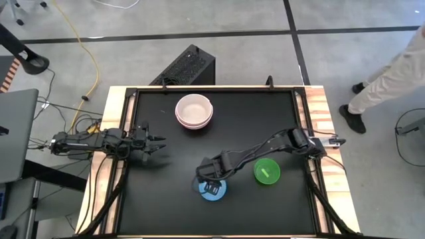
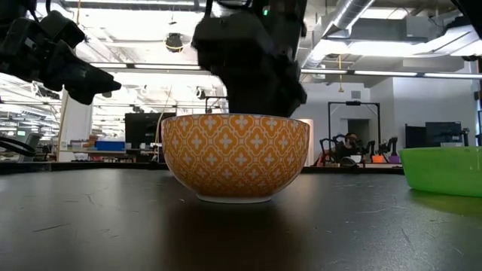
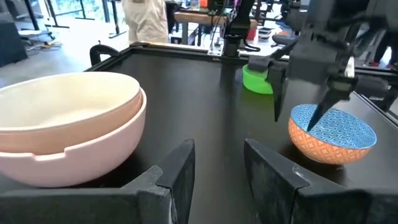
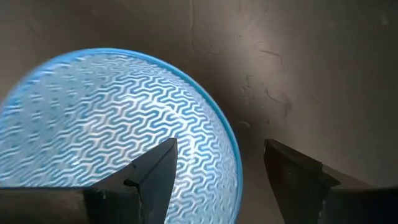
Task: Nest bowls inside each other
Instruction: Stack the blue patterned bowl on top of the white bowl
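Observation:
A small bowl (image 1: pixel 212 190), blue-patterned inside and orange-patterned outside (image 2: pixel 237 154), stands on its base on the black table near the front middle. My right gripper (image 4: pixel 221 149) hangs open just above it, pointing steeply down. One finger is over the bowl's inside and the other outside its rim (image 4: pixel 231 146), and I see no touch. A green bowl (image 1: pixel 267 170) sits to its right. At the far middle a whitish bowl rests inside a pink one (image 3: pixel 68 124). My left gripper (image 3: pixel 219 149) waits open and level at the table's left side (image 1: pixel 159 145).
The table has a raised black frame (image 1: pixel 302 106) on wooden edges. Beyond the far edge a black box (image 1: pixel 189 66) stands on the floor, and a person's legs (image 1: pixel 392 66) show past the table's right far corner. Cables lie to the left.

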